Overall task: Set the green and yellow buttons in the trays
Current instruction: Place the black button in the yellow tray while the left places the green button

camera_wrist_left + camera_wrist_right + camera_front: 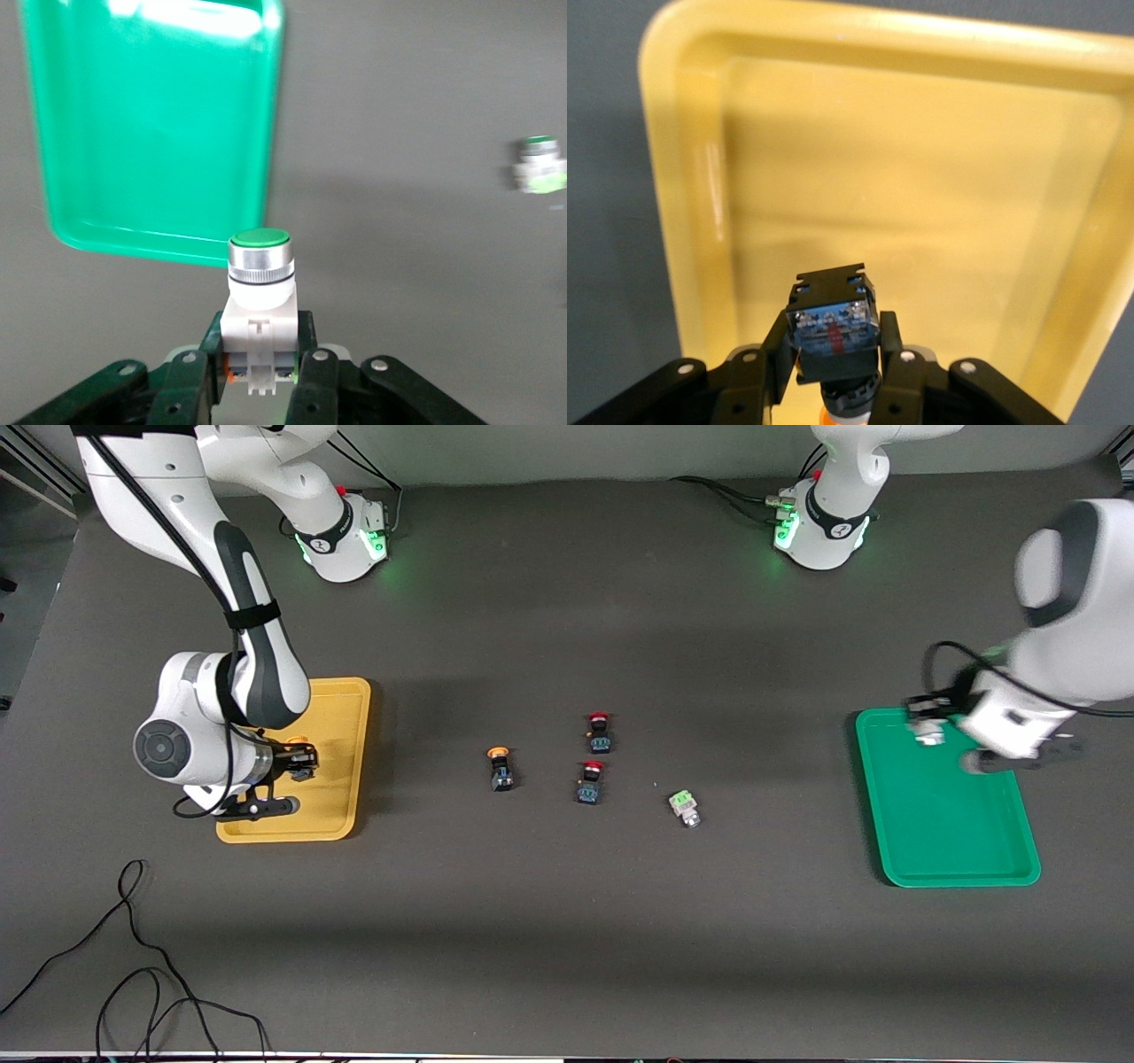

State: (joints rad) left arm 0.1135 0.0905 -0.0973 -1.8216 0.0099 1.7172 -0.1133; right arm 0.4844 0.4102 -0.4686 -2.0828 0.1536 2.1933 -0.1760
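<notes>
The right gripper (297, 766) hangs over the yellow tray (341, 815), which lies on the table (567, 939) at the right arm's end. Its fingers are clamped on a yellow button (833, 320); in the right wrist view the button's black-blue body faces the camera, its orange cap points sideways, and it is held clear above the tray floor. The left gripper (926, 726) is over the corner of the green tray (939, 824) that lies farthest from the front camera, at the left arm's end of the table. Its fingers are closed on the white body of a green button (259, 292), which stands upright in the grip with its green cap and silver collar on top; the left wrist view shows it just outside the tray's rim, over bare table. Between the two trays, four more switches lie on the table. A second yellow button (500, 768) is nearest the yellow tray. Two red-capped switches (600, 732) sit beside it toward the middle, one nearer to the front camera than the other. A second green button (684, 808) lies tipped on its side, closest of the four to the green tray and to the front camera.
</notes>
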